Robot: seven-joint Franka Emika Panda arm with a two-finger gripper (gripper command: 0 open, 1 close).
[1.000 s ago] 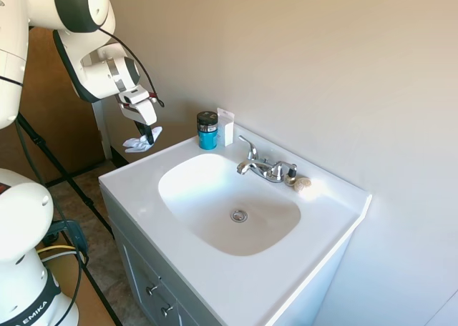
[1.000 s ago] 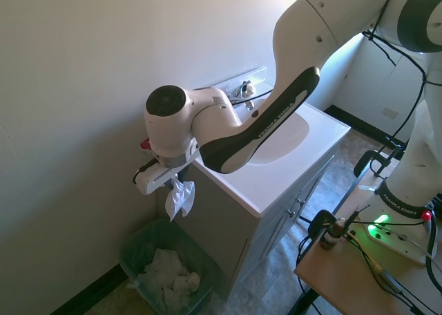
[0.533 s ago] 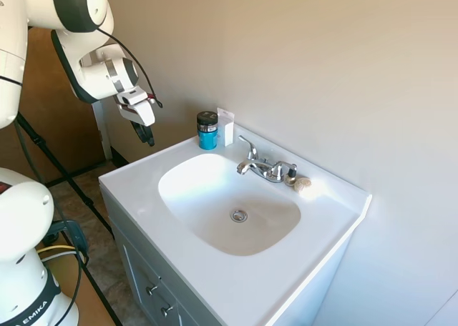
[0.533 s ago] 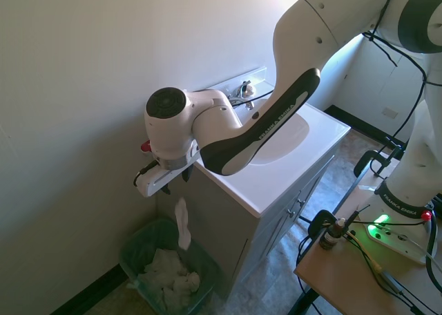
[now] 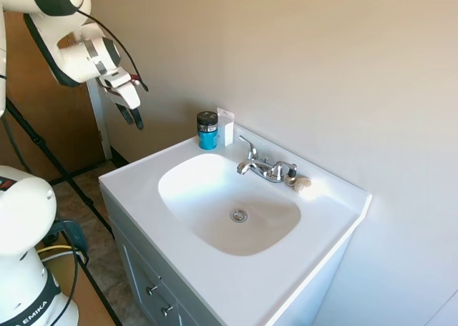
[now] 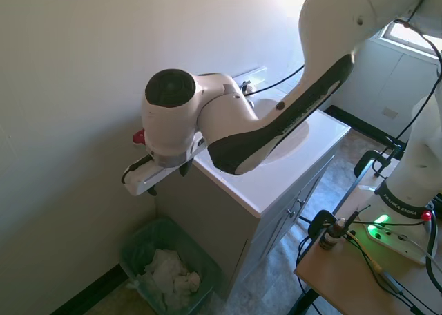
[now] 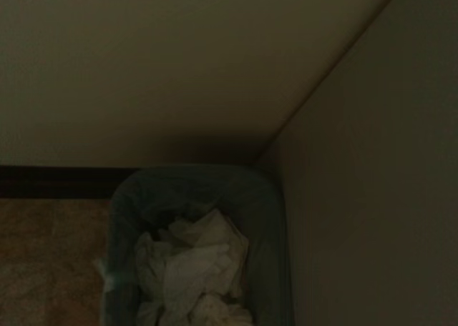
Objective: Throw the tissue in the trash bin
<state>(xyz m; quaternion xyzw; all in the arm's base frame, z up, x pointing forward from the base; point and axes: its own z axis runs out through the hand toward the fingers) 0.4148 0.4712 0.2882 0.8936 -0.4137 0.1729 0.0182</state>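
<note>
Since the crumpled white paper tissue [image 6: 168, 279] lies in the green plastic trash bin [image 6: 135, 241] beside the white vanity worktop [image 6: 276, 179], the throw looks finished. The tool [image 5: 131, 114] hangs above, spread apart and empty; only withdrawal seems left.

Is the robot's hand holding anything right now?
No, nothing. The gripper is open and empty, up beside the sink counter. White crumpled tissue lies in the green trash bin below.
</note>
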